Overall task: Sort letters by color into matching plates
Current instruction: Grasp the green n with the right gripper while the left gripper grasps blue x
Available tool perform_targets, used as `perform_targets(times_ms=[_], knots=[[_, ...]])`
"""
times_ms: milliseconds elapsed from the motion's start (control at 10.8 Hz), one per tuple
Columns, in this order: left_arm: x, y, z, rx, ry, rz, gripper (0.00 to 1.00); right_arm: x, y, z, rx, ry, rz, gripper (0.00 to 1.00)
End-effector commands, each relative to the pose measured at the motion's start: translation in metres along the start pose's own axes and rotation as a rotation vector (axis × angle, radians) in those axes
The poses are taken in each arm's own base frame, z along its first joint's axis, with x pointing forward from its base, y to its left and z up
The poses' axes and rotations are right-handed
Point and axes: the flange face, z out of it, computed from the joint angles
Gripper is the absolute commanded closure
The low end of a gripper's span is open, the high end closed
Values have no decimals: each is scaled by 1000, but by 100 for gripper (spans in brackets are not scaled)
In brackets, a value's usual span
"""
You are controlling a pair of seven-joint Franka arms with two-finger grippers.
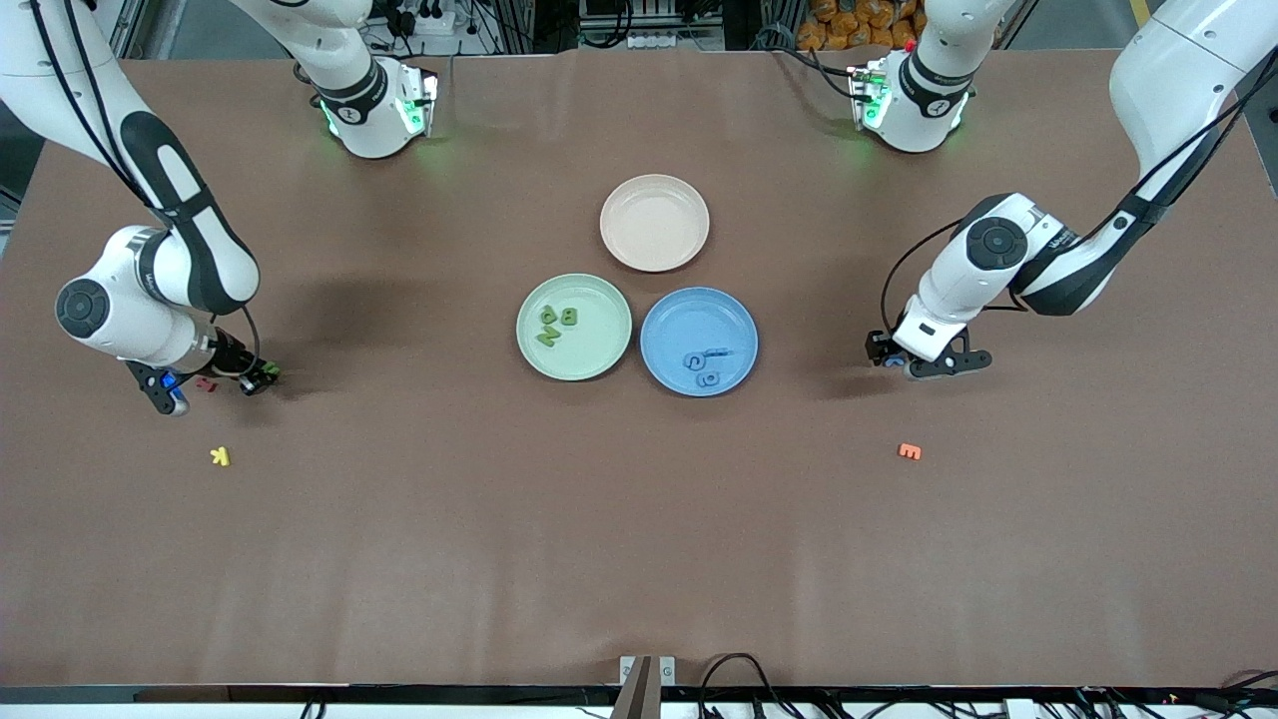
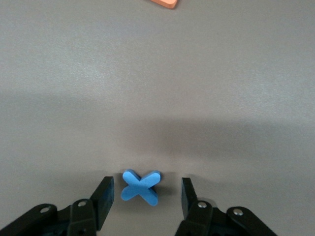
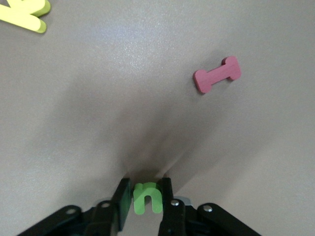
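Closing on the last two pieces, both arms are low at the table. The right gripper has its fingers narrow against a green letter at the right arm's end of the table, seemingly gripped. The left gripper stands wide astride a blue X letter at the left arm's end, fingers just beside it, not yet touching. Next, I judge, the left must pinch its X, then each arm lifts and carries inward. Taking the green plate as the dial's centre, the blue plate sits at three o'clock, the beige plate near one. Count: three green letters plated, seemingly three blue letters plated, overlapping; strays: one yellow letter, one red letter, one orange letter.
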Motion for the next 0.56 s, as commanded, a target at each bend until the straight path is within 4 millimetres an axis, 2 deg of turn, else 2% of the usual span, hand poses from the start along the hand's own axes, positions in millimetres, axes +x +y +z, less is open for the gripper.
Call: perform_targets(times_ms=[0,185,463], knots=[[-2,0,3,-8,15,36,44,-6,6,-7,4,0,-15,69],[-1,-3,4,-4,21,43,44,-7,7,-9,3,-1,-24,70],[0,-6,10,-13,9,34,47,-12,-4,-29,2,9,-49,72]])
